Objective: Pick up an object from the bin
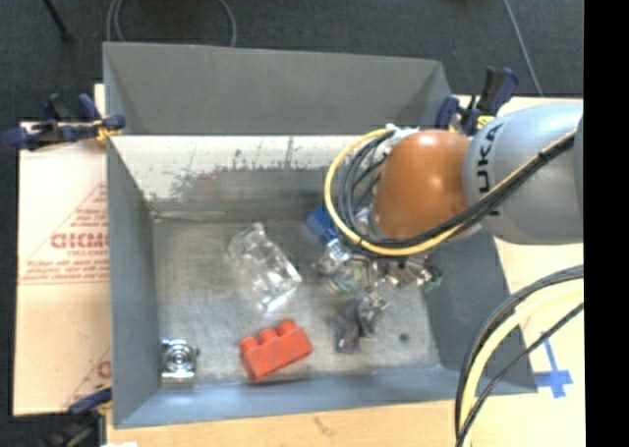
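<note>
We see the gripper (366, 309) low in the right part of the bin (132, 258), set among small clutter. A small dark thing (348, 339) lies at its near tip and may be what it is after, though the arm's own bulk hides too much to be sure. We cannot tell whether the gripper is spread or pinching. Nothing looks lifted, so we judge the grasp and the raise both left to do.

A greenish-silver piece (341, 276) crowds it on the left, and a blue thing (318, 223) lies just beyond. A clear plastic piece (263, 263), a red brick (275, 350) and a small metal part (179, 359) lie leftward, out of the way.
</note>
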Controlling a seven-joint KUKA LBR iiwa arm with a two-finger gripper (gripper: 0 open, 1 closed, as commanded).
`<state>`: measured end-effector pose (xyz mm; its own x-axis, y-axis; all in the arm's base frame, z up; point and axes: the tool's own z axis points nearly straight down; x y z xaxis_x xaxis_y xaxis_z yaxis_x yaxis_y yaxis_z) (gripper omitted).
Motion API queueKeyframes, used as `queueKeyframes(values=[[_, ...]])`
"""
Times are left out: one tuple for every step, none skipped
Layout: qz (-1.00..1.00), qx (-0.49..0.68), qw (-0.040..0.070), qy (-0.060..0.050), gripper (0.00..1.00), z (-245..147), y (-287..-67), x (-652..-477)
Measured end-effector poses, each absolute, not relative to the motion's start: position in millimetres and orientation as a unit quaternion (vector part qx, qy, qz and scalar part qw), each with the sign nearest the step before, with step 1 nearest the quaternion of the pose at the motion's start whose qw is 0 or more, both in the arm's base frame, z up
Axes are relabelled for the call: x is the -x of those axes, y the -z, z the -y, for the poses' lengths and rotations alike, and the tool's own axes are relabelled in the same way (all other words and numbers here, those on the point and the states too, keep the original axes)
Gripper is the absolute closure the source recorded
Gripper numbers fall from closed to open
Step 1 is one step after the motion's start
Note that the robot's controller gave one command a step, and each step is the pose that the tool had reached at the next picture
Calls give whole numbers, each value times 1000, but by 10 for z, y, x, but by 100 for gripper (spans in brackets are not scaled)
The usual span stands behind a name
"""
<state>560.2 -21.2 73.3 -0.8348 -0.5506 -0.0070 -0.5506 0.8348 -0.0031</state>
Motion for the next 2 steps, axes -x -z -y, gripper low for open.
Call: queueKeyframes(values=[[-915,403,1,0,0,312,-1009,-5255],[-882,472,2,1,0,406,-1003,-5335]])
